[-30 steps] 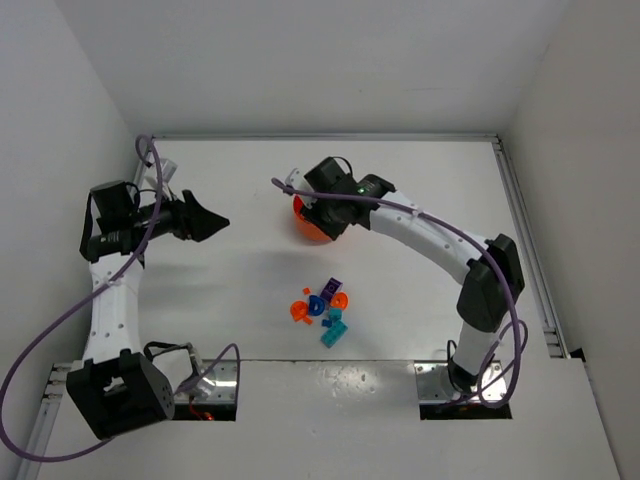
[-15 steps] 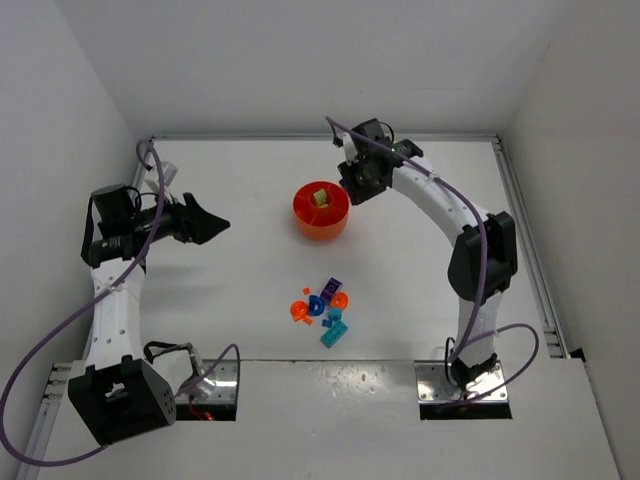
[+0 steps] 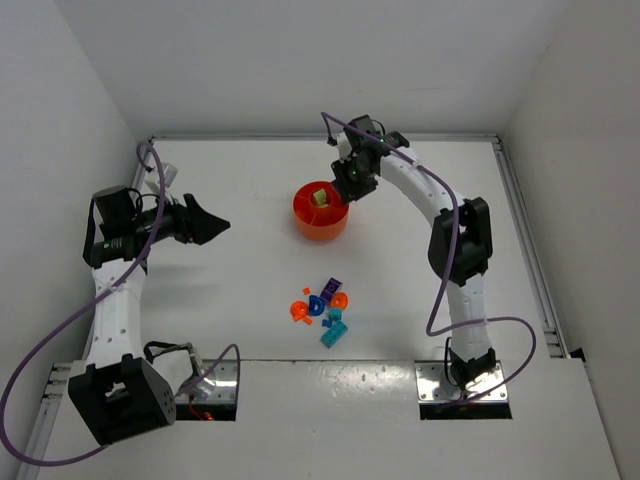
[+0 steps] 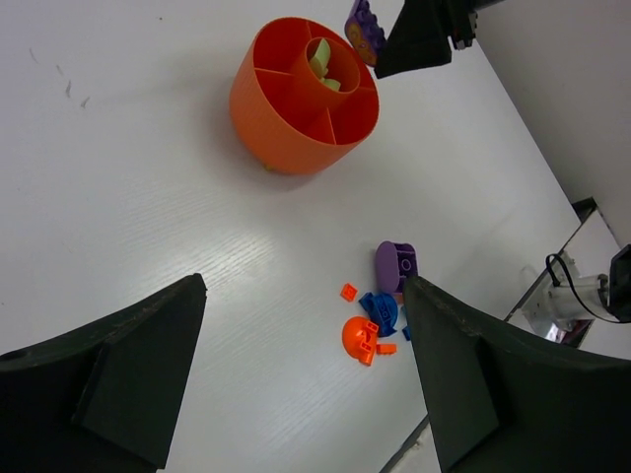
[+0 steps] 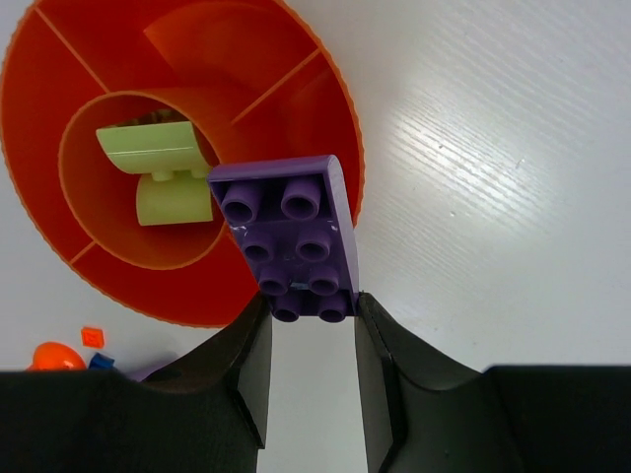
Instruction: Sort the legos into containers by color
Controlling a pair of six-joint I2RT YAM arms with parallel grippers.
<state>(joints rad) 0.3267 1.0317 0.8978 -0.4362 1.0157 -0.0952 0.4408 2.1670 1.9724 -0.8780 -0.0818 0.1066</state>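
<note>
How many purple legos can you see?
2. One purple lego is pinched in the right gripper, by the rim of the orange dish. The other lies on the table in the loose pile. More could hide underneath.

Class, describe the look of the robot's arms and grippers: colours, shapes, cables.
The left arm and right arm are white tubes with black joint housings; a purple cable trails along each. The left gripper and right gripper have matte black wedge-shaped fingers.

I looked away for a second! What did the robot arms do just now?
The right end effector, shut on a purple brick, swung off the orange dish toward its far right side, then eased back to the rim. The left end effector, the loose bricks and the dish stayed put.
</note>
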